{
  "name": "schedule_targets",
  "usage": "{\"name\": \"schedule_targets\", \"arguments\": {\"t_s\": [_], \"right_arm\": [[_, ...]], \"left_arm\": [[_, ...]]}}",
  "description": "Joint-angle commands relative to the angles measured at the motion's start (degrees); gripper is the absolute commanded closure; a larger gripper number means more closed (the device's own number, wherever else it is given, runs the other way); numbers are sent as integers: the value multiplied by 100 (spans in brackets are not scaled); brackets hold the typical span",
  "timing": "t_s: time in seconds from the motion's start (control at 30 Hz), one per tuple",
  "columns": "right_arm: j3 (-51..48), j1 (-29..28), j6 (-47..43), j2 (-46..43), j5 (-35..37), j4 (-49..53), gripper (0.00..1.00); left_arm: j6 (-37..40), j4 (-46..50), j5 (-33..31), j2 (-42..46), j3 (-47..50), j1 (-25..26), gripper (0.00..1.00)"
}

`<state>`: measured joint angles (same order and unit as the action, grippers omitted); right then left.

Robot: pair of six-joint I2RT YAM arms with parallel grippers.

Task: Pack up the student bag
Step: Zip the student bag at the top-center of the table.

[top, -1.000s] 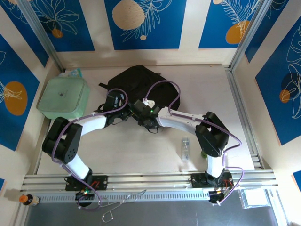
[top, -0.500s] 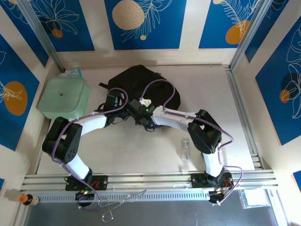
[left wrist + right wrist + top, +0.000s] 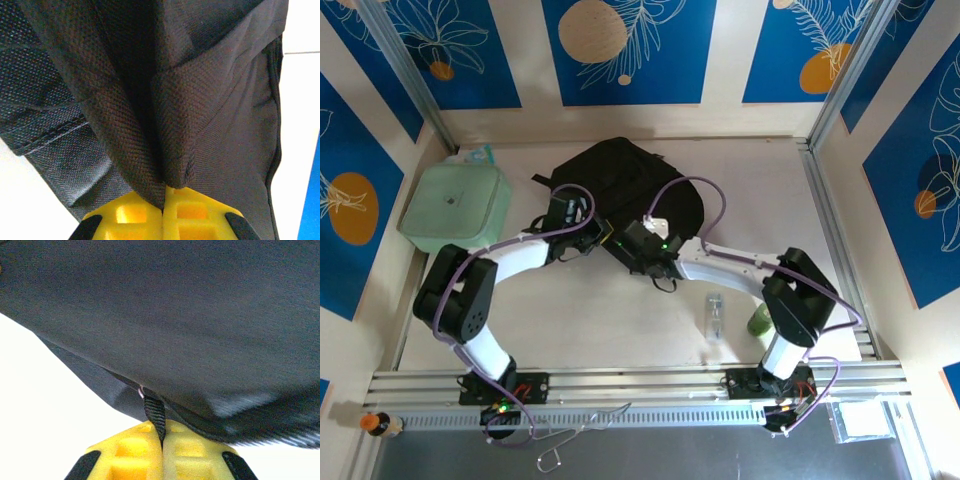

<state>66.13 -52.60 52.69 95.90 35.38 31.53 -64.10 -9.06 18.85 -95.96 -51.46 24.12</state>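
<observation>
Your left tool (image 3: 162, 212) is clamped tight, pinching a fold of the student bag (image 3: 620, 175) fabric. Your right tool (image 3: 162, 447) is squeezed closed too, gripping a thin black webbing strap (image 3: 156, 415) at the bag's edge. The bag's lying toward the back-middle of the worktop (image 3: 620, 320), with both tools at its near side.

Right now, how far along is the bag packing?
Done: nothing visibly packed. In hand: left end effector shut on a fold of the student bag, right end effector shut on its thin strap. Left: the clear bottle and pale green container lie outside the bag on the table.
</observation>
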Motion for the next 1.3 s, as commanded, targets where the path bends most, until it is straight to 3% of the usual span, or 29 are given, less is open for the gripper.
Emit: {"name": "schedule_targets", "arguments": {"t_s": [0.0,0.4,0.67,0.8,0.9,1.03,1.27], "right_arm": [[-351,52,260,-364,31,278,100],[-838,503,-136,-1023,166,340,100],[-761,1420,-1123,-962,-599,-242,100],[-431,1517,-1754,-662,-1245,-549,100],[147,1261,-2276,-143,-1532,-501,100],[847,962,-2624,512,-1891,-575,100],[1868,628,-2650,1464,-2773,-861,100]], "left_arm": [[293,88,-274,-107,-205,-109,100],[640,442,-410,-194,-369,-240,100],[1009,761,-391,-279,-426,-402,100],[1266,987,-390,-250,-479,-537,99],[1368,1107,-391,-29,-411,-687,75],[1452,1267,-523,555,-83,-1007,52],[1099,1452,-513,1642,755,-1458,34]]}}
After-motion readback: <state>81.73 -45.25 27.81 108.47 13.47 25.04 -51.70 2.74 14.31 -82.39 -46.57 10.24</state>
